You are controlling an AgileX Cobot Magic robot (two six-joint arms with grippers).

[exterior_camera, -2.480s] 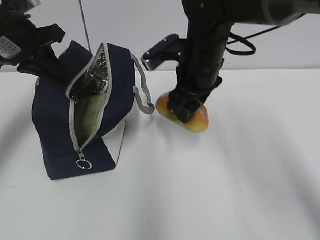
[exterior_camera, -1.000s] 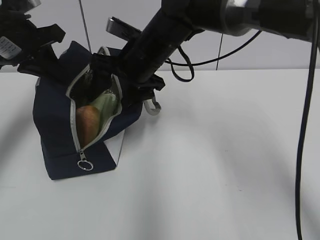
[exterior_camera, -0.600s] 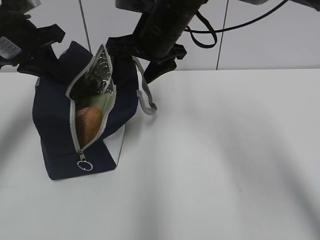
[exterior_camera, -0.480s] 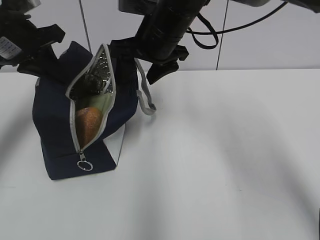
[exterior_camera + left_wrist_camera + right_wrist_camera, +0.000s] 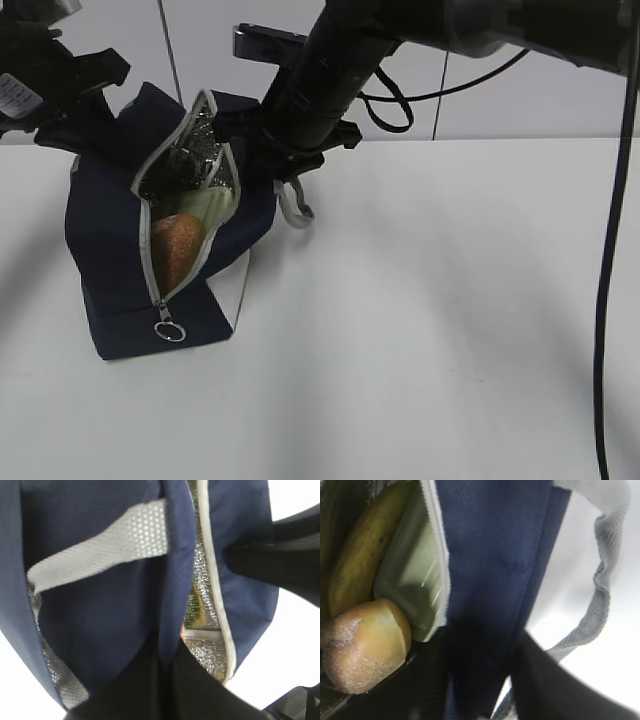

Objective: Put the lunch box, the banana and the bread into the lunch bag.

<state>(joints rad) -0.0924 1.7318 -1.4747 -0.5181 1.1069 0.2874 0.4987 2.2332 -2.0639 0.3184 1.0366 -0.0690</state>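
Inside the bag (image 5: 110,250) lie bread (image 5: 362,645), box (image 5: 410,575) and banana (image 5: 357,560); both claws clench its rims, holding it agape.

Inside the open lunch bag (image 5: 490,555) lie the banana (image 5: 360,550), the green-lidded lunch box (image 5: 415,580) beside it, and the bread (image 5: 362,645) below. The right hand (image 5: 477,680) pinches the blue flap; a grey strap (image 5: 600,595) hangs right.
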